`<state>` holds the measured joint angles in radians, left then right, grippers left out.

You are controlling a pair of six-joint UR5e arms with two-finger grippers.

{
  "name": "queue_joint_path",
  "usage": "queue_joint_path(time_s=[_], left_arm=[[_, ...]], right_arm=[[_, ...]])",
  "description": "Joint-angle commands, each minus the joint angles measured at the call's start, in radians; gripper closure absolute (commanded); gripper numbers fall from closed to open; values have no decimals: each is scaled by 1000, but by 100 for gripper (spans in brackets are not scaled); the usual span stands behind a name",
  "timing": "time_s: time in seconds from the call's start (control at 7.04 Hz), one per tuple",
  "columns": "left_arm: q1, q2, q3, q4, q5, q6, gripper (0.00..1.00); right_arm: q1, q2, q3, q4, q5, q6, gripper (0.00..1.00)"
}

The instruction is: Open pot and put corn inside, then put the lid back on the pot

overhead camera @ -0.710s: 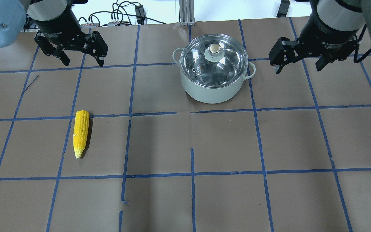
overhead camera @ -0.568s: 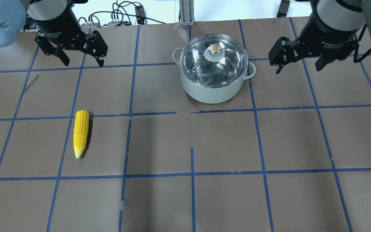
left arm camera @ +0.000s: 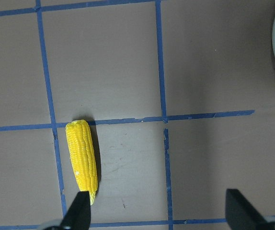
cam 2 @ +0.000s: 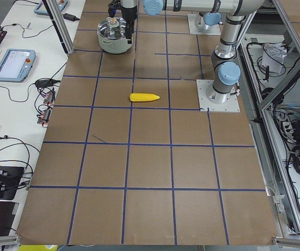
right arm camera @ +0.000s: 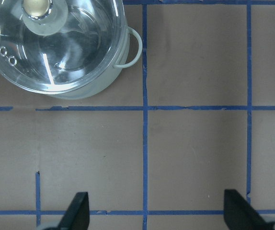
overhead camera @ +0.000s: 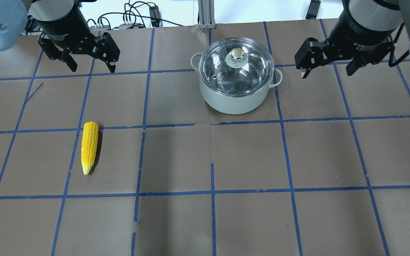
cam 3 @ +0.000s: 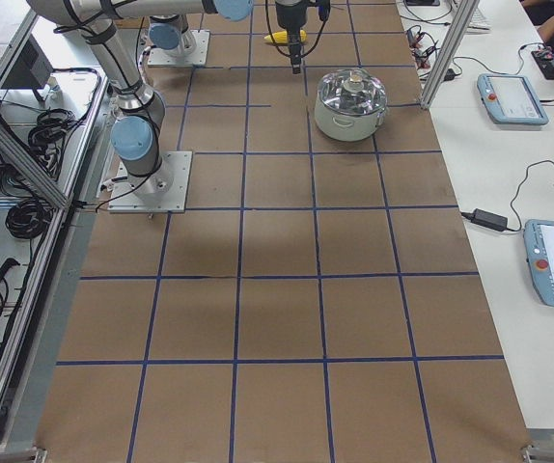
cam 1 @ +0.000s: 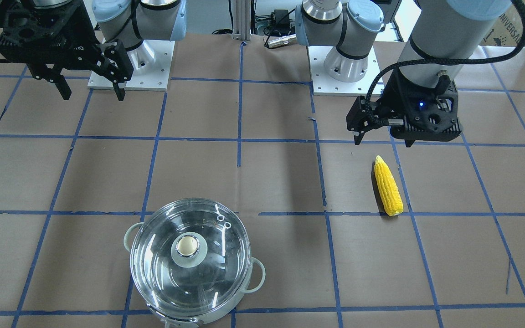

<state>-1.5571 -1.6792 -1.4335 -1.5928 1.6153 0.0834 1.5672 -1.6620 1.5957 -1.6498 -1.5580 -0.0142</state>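
The pot [overhead camera: 234, 104] stands on the table's far middle with the glass lid [overhead camera: 247, 76] on it, its knob [overhead camera: 237, 53] on top. The corn [overhead camera: 89, 146] lies on the paper to the left and nearer. My left gripper [overhead camera: 93, 69] is open and empty, hanging above the table beyond the corn. My right gripper [overhead camera: 326, 74] is open and empty, to the right of the pot and apart from it. The left wrist view shows the corn [left arm camera: 82, 160] below the open fingers. The right wrist view shows the lid [right arm camera: 75, 52] at the upper left.
Brown paper with a blue tape grid [overhead camera: 212, 192] covers the table. Cables and a metal post [overhead camera: 205, 14] sit past the far edge. The arm bases [cam 1: 130, 68] stand on white plates at the robot's side. Tablets lie on the side bench [cam 3: 513, 96].
My right gripper has shifted slightly toward the pot and the far edge. The left gripper, corn, pot and lid have not visibly moved.
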Motion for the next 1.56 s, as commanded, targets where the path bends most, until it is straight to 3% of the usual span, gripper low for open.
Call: queue_joint_path(time_s=[0.0,0.28,0.85,0.99,1.42], left_arm=[[0,12,2,-27,0,1,0],[0,21,-4,-29,2,1,0],[2,27,-1,-29,-3,1,0],[3,24,-11,-29,-2,-1,0],[5,16,-19,-29,-5,-4,0]], right_arm=[[32,104,-87,-30,29,16,1],[130,268,-198,-91,13,101,1],[204,597,-451,-174,-69,201,2],[204,649,-479,-201,-68,200,2],[218,668,-450,-235,-67,198,5]])
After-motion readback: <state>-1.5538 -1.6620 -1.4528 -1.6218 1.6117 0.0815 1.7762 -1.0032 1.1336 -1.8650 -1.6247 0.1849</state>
